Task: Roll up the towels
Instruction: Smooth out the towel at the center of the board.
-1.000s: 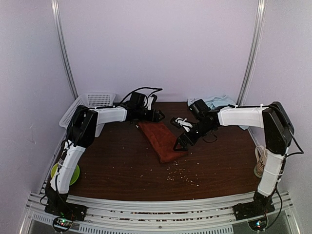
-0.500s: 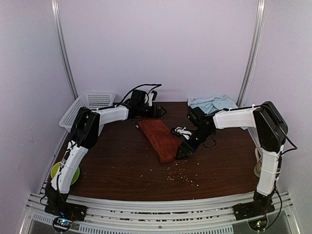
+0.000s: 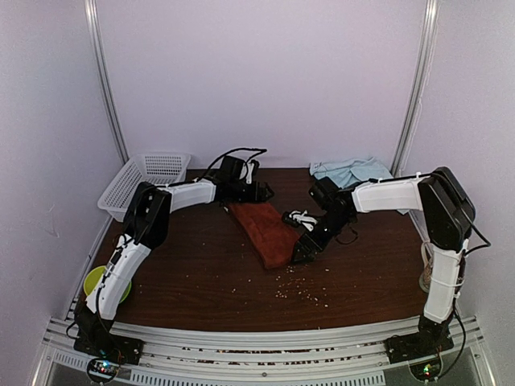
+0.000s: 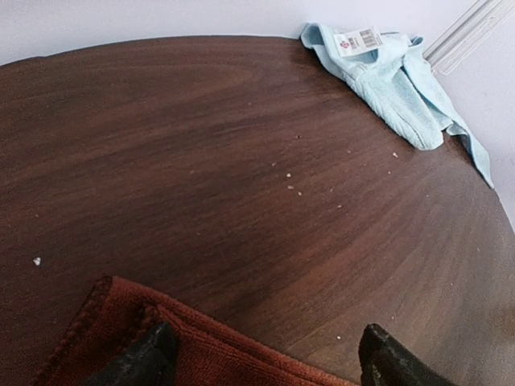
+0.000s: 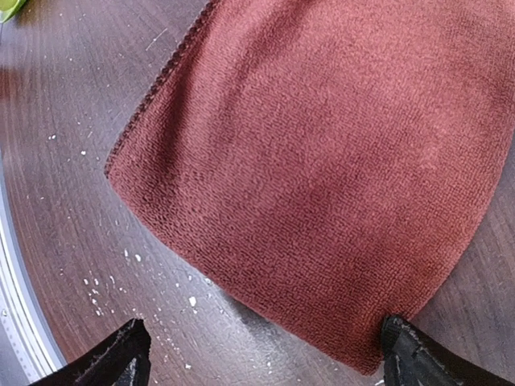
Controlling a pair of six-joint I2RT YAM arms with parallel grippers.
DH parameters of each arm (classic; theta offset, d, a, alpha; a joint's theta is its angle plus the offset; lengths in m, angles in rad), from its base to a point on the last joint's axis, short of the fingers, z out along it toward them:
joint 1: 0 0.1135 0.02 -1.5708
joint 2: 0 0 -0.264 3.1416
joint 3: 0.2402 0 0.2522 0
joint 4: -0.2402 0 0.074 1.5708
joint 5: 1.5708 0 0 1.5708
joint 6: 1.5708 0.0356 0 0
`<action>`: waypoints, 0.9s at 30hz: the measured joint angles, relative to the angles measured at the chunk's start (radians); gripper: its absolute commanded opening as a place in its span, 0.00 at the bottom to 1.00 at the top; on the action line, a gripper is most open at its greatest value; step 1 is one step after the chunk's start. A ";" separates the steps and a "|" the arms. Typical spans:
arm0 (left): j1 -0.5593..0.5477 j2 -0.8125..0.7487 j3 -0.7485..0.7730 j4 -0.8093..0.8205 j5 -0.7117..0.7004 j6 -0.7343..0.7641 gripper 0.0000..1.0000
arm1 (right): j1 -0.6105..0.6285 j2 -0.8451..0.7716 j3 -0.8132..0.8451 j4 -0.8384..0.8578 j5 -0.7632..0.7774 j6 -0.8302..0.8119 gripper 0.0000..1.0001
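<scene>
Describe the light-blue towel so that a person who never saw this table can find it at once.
Look at the dark wooden table and go to its far right corner. The light-blue towel lies there in a crumpled heap. Unlike the rust-red towel lying in the middle, it is pale and carries a white barcode tag.

**Headcount by kind**

Grippers were 2: left gripper (image 3: 259, 191), right gripper (image 3: 304, 248). Towels were 2: 1 rust-red towel (image 3: 264, 229) betw. them, 1 light-blue towel (image 3: 350, 170) beyond the right one. Also 1 basket (image 3: 149, 173) & 1 green dish (image 3: 95, 281), both left of the left gripper. Crumbs (image 3: 298, 289): too many to count.
</scene>
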 measured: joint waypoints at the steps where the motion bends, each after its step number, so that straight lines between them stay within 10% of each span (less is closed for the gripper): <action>1: 0.000 0.000 0.000 -0.001 -0.008 -0.002 0.83 | 0.000 0.000 0.000 -0.003 -0.003 0.000 1.00; 15: 0.003 -0.031 -0.044 0.045 -0.068 -0.055 0.98 | 0.000 -0.038 -0.004 -0.049 -0.014 -0.023 1.00; 27: 0.006 -0.512 -0.469 0.122 -0.180 -0.023 0.98 | 0.000 -0.212 0.057 -0.013 0.059 -0.060 1.00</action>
